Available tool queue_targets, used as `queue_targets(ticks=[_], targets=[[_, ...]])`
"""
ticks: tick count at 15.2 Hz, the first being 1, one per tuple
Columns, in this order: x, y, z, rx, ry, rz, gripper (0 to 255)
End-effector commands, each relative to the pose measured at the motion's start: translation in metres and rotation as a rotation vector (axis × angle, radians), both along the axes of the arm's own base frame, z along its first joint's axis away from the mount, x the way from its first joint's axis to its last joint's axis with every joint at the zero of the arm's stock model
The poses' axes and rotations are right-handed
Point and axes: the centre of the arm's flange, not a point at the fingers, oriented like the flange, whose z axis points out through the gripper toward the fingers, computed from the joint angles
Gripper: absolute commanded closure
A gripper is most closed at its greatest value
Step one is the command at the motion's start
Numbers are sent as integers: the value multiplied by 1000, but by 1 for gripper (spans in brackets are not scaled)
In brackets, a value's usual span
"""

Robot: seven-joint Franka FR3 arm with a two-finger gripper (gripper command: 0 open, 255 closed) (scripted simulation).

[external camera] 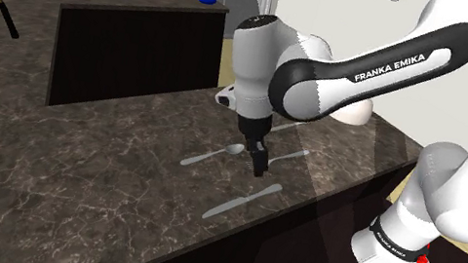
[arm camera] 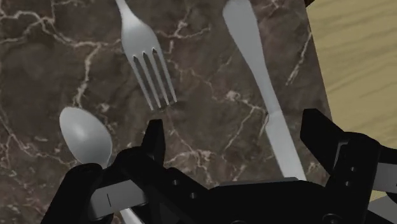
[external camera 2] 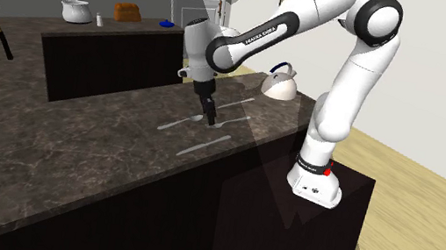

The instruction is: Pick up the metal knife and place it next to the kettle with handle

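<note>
Knife (external camera: 242, 201) is lying flat on the dark marbled counter (external camera: 62, 194), a bit below the middle of the shoulder view and right by the counter's edge. It's the outermost of four utensils; the spoon (external camera: 214, 157) and fork (external camera: 289, 154) sit further in.

So this looks like the reach-for-it step, nothing picked up yet. The gripper (external camera: 259, 168) points down between the spoon and the fork, just up-frame of the knife. On the wrist cam the fingers (arm camera: 153, 137) are spread wide with nothing pinched, and the knife runs much closer to one finger than the other.

My read: next it needs to slide toward the counter edge until the handle sits midway, drop, then close across the narrow width. Thin flat thing on a hard top, so getting low enough is the tricky bit imo.

Kettle (external camera 2: 278, 84) is white, right of middle in the second exterior view, on the same counter.
</note>
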Motion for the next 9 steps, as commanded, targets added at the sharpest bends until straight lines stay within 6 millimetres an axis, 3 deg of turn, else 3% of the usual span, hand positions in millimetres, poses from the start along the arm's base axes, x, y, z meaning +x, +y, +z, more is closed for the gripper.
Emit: queue_targets(ticks=[1,4,9], targets=[[-10,25,-14,-1,20,99,0],[-27,56,-33,-4,49,236,0],[-31,52,-59,-4,49,236,0]])
